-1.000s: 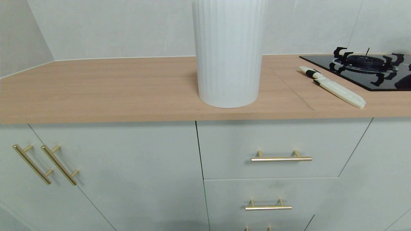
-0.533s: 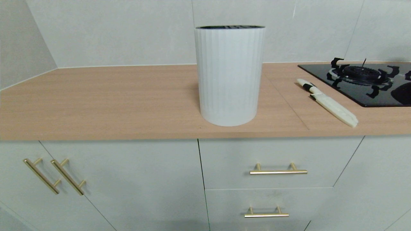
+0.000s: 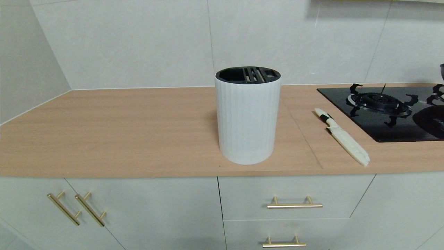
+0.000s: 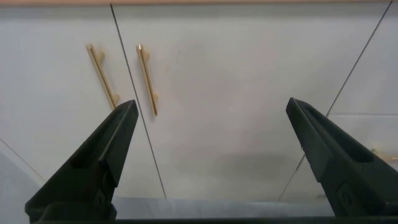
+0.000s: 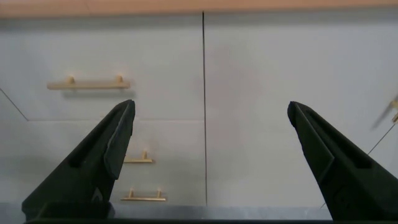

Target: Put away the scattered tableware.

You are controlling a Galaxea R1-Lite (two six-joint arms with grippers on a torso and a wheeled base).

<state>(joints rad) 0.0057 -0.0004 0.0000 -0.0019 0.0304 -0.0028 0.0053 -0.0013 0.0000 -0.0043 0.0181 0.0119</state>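
A tall white ribbed holder (image 3: 247, 116) with a black slotted top stands near the front edge of the wooden counter (image 3: 121, 132). To its right a knife (image 3: 341, 136) with a white blade cover and a black-banded handle lies flat on the counter, beside the stove. My left gripper (image 4: 211, 112) is open and faces the cabinet doors below the counter. My right gripper (image 5: 211, 112) is open too, in front of the drawer fronts, with nothing between its fingers.
A black gas hob (image 3: 385, 109) with pan supports sits at the counter's right end. Grey tiled wall runs behind. Below are cabinet doors with brass handles (image 3: 76, 210) and drawers with brass pulls (image 3: 294, 205).
The whole head view has shifted down in the picture, so the camera has risen or tilted up; the holder's slotted top now shows. Nothing on the counter has moved.
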